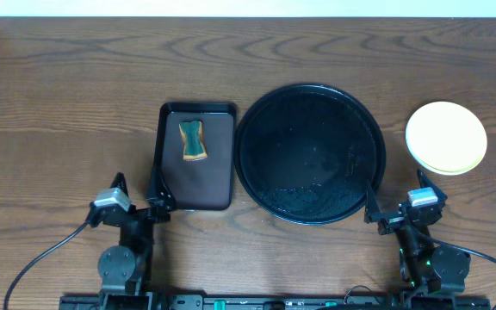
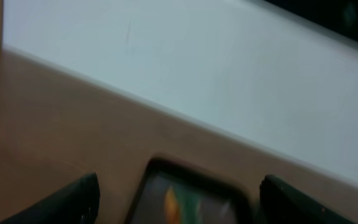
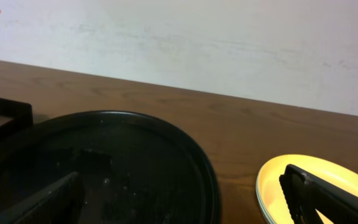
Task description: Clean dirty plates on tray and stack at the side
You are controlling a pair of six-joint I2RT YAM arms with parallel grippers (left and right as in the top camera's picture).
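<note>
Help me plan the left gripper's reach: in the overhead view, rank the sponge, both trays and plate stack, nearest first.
1. Rectangular brown tray, beside the left gripper.
2. Sponge, on that tray.
3. Round black tray, centre.
4. Plate stack, far right.

On the wooden worktop (image 1: 58,103) I see the rectangular dark-brown tray (image 1: 218,194), a green sponge (image 1: 193,141) in it, just left of the round glossy black tray (image 1: 308,155). The stacked round plates (image 1: 446,138), pale yellow on top, lie right of that.

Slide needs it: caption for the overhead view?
Plates stacked beside the black tray, sponge on the brown tray, left tool and right tool open, holding nothing.
</note>
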